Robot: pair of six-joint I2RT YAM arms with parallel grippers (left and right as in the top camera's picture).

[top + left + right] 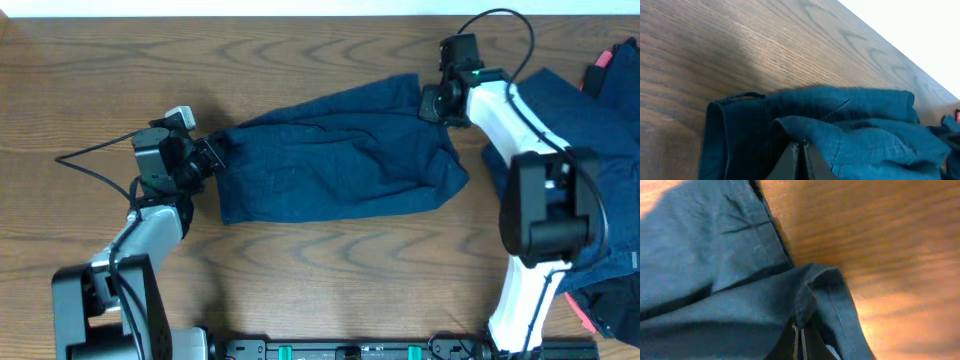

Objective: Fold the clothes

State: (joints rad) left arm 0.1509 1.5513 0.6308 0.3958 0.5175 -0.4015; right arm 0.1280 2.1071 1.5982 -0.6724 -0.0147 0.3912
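Looking at a dark blue garment lying flat across the middle of the wooden table, long way left to right. Got the left gripper pinched tight on a bunched bit of fabric at the left end, with the fingertips pressed together on cloth in the wrist view. Same deal with the right gripper: clamped on a rolled hem at the upper right corner.

Worried about 3 things from here.

1: Only holding a thin pinch of cloth on each side, so could easily lose 1 corner on a quick lift and end up with a lopsided fold.

2: Possibly gripping just the top layer on the left, going by the doubled-up edge in the wrist view. Might peel the layers apart instead of carrying the whole end over.

3: Working just beside the pile of other clothes on the right. Could snag or drag that pile with the right arm on any swing across.

Can't judge the slack between the 2 grips from above either. Could yank fabric out of 1 set of fingers by pulling apart too hard. Would go slow and keep both ends level.
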